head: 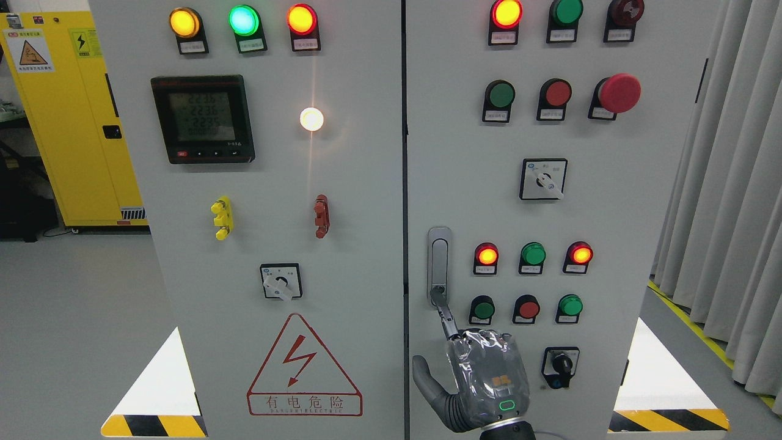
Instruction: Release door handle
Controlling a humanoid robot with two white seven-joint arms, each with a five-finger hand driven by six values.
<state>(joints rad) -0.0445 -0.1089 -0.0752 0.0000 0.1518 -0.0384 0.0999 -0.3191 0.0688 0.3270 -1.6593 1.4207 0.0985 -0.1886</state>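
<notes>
Reaching up the cabinet's right door, the right hand [482,379] is touching one extended finger to the foot of the door handle [439,264], gripping nothing; releasing seems nearly done, with drawing the arm away apparently next.

Left panel: digital meter [203,118]; lit white lamp [311,119]; yellow [184,22], green [243,19] and orange [301,18] lamps above; high-voltage warning triangle [303,366] below.
Right panel: red mushroom button [619,93]; rotary switch [543,179].
Surroundings: yellow cabinet [67,116] at left; grey curtain [730,195] at right.
</notes>
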